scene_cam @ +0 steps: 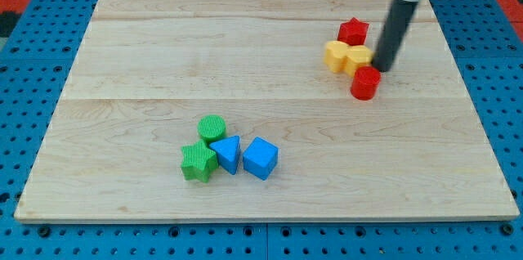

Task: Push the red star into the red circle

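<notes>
The red star (pixel 354 31) lies near the view's top right, touching the upper side of a yellow block (pixel 346 56). The red circle, a short red cylinder (pixel 365 83), sits just below the yellow block. My tip (pixel 382 69) is at the end of the dark rod, right of the yellow block, just above and right of the red circle and below and right of the red star.
A cluster sits at the lower middle of the wooden board (pixel 122 129): a green circle (pixel 212 129), a green star (pixel 198 162), a blue triangle (pixel 228 154) and a blue cube (pixel 261 159). Blue pegboard surrounds the board.
</notes>
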Robot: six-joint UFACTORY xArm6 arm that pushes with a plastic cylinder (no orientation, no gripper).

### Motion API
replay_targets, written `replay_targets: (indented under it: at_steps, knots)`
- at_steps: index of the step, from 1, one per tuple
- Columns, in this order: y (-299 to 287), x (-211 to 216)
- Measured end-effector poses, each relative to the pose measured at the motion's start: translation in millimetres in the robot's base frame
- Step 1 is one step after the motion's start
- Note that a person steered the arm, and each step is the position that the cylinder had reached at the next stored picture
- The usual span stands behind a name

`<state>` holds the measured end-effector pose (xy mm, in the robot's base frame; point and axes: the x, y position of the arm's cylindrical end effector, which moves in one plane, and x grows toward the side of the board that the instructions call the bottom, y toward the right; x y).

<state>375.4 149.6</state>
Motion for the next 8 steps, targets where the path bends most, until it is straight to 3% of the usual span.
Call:
replay_targets:
  at_steps: [1,3,5,7,8]
  knots:
    - [-72.8,-14.8]
    - [-141.8,-52.2]
    - [-91.9,-77.3]
    - [27.0,-81.8]
    - [33.2,-92.5]
